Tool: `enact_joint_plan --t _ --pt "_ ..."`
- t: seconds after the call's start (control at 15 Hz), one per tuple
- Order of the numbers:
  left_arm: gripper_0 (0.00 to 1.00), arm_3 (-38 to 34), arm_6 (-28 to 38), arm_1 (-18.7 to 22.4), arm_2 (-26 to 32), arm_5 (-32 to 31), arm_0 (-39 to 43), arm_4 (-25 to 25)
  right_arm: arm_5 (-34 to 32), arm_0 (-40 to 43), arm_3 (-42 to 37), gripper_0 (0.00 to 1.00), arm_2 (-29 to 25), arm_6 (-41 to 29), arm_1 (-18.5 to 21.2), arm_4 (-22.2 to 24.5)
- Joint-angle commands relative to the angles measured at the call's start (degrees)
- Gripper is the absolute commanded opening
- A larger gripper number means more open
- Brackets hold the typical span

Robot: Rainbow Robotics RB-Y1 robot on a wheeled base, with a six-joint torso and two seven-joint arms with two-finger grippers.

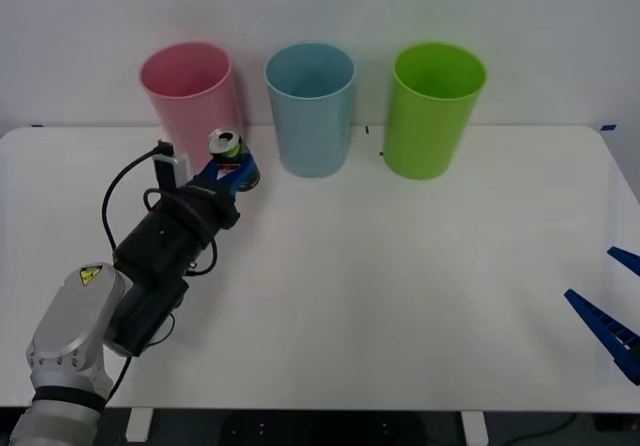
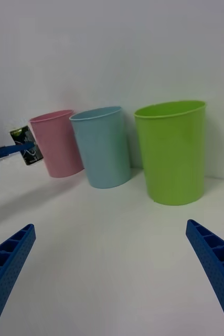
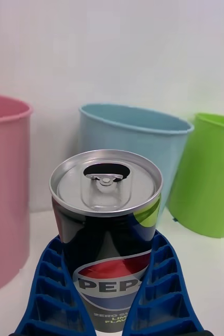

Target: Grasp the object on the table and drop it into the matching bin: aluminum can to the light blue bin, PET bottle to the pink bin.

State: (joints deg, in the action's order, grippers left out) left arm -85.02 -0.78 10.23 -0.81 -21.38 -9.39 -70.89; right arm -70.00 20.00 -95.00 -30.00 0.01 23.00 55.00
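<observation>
Nearest the front camera is the left arm (image 1: 150, 256), reaching forward and up over the white table (image 1: 400, 296), the largest thing here; its rounded corners and both side edges are in sight, and most of its surface lies bare between the arms and the bins. At the far edge three tall bins stand in a row, each apart from the next with a gap between: the pink bin (image 1: 190, 91) on the left, the light blue bin (image 1: 311, 111) in the middle, the lime green bin (image 1: 434, 111) on the right.

Smaller still, the left gripper (image 1: 228, 173) has its blue ribbed fingers (image 3: 54, 294) closed around the sides of the aluminum can (image 3: 106, 231), which sits upright with its silver top open and the round logo facing the wrist camera. From the front the can shows just before the pink bin, toward the gap next to the light blue bin. The right gripper (image 1: 612, 306) waits in the air near the table's right edge, its fingers spread wide with nothing between them.
</observation>
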Motion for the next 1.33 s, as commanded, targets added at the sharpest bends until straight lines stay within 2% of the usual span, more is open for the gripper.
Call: enact_joint_plan --t 0.07,0.53,0.93,1.13,1.33 --pt "0.00 -3.0 0.7 0.9 -0.7 0.0 0.7 2.2 0.0 0.0 0.0 1.00 0.0 0.0 0.0 0.0" --pt "0.00 -5.7 2.7 1.9 -2.1 1.3 -3.4 6.9 0.0 0.0 0.0 1.00 0.0 0.0 0.0 0.0" --pt "0.00 -5.4 4.9 1.9 -5.3 10.4 -11.1 8.1 0.0 0.0 0.0 1.00 0.0 0.0 0.0 0.0" --pt "0.01 -2.1 5.1 1.8 -8.0 15.2 -16.2 9.0 0.0 0.0 0.0 1.00 0.0 0.0 0.0 0.0" --pt "0.01 4.5 5.1 1.8 -8.6 15.8 -21.7 9.2 0.0 0.0 0.0 1.00 0.0 0.0 0.0 0.0"
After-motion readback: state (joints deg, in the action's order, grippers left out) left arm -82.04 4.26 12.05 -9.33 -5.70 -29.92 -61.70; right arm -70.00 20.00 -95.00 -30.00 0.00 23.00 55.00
